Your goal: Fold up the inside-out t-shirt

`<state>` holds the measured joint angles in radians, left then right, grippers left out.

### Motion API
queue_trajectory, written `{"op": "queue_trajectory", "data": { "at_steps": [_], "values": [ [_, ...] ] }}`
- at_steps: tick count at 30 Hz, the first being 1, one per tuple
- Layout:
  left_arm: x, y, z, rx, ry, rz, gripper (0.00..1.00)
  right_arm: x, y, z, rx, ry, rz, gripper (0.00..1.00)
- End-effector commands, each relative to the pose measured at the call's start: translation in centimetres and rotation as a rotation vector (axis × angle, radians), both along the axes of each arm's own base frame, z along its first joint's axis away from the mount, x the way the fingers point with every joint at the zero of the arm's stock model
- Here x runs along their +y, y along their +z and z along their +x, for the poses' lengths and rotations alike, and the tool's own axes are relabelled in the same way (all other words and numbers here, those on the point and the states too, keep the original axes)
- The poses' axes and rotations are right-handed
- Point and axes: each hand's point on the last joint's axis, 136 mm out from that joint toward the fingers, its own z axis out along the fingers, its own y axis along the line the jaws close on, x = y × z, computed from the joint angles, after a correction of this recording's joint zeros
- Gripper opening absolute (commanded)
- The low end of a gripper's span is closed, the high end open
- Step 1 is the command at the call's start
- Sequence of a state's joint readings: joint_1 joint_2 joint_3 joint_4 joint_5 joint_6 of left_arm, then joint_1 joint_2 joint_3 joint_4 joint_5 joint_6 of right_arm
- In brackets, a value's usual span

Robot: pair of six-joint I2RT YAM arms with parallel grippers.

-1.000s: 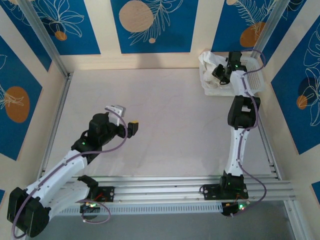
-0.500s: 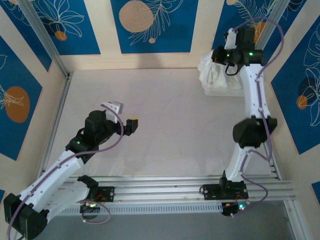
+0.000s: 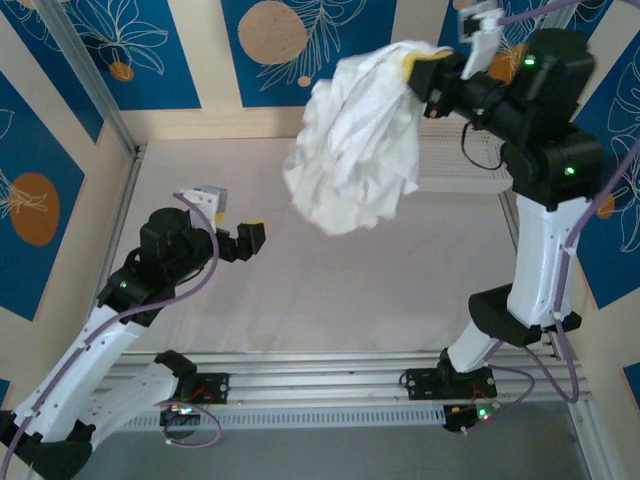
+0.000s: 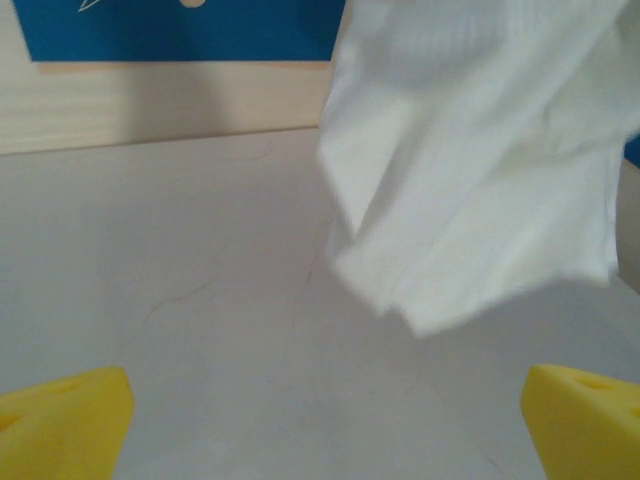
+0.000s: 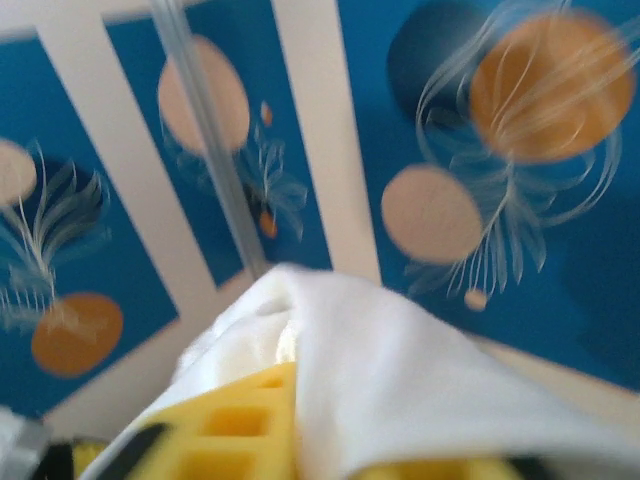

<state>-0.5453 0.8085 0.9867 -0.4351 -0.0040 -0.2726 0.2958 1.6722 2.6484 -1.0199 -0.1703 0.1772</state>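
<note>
From above, the inside-out t-shirt (image 3: 355,140) hangs bunched in the air over the far middle of the worktop (image 3: 300,290), to the left of the white mesh basket (image 3: 455,150). The right wrist view adds the grip itself: the right claw (image 5: 330,450) has its yellow fingers (image 5: 240,430) pinched onto a fold of cloth. The left wrist view shows the left claw (image 4: 320,440) spread wide and holding nothing, with the shirt's lower edge dangling beyond it.

Round me: blue wall panels (image 3: 300,50) w/ orange discs up top, pale tabletop (image 3: 350,290) mid-frame, alu rails (image 3: 350,375) at btm.
</note>
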Motion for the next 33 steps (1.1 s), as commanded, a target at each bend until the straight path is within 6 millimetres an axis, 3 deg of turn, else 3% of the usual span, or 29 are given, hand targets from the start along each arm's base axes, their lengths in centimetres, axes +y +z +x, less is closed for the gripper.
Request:
{"op": "queue_trajectory", "data": {
  "at_steps": [1,4,7,11,13,16,20,25,29,31,33],
  "values": [
    [2.0,-0.7,-1.0,0.059,0.079,0.036,0.99,1.1,-12.2,4.3,0.316,-0.060,-0.251,0.96],
    [2.7,-1.9,-1.2,0.107,0.109,0.072,0.99,-2.4,-15.3,5.5,0.365,-0.245,-0.404,0.99],
    [2.4,-3.5,-1.2,0.165,0.095,0.102,0.99,-6.2,-16.5,4.4,0.389,-0.386,-0.488,0.99],
    [1.8,-6.9,-0.8,0.293,0.091,0.161,0.99,-11.5,-18.6,0.1,0.491,-0.528,-0.411,0.99],
    [2.0,-9.5,0.0,0.392,0.139,0.199,0.97,-12.3,-21.1,-2.9,0.578,-0.531,-0.255,0.99],
    [1.6,-12.8,1.2,0.524,0.190,0.207,0.88,-9.8,-25.8,-5.9,0.675,-0.424,-0.037,0.98],
    [0.5,-15.9,2.7,0.614,0.205,0.181,0.77,-5.0,-34.0,-7.3,0.910,-0.270,0.112,0.89],
    [0.7,-20.2,3.1,0.736,0.238,0.190,0.71,0.5,-43.5,-8.1,1.115,-0.181,0.028,0.88],
    [0.8,-23.2,2.8,0.821,0.249,0.179,0.59,3.1,-49.2,-10.0,1.263,-0.141,-0.086,0.86],
    [0.5,-24.3,2.9,0.824,0.240,0.147,0.51,4.3,-51.0,-10.8,1.293,-0.110,-0.116,0.78],
    [0.1,-24.9,3.1,0.828,0.227,0.114,0.42,5.1,-51.6,-11.0,1.301,-0.095,-0.120,0.54]
  ]
}}
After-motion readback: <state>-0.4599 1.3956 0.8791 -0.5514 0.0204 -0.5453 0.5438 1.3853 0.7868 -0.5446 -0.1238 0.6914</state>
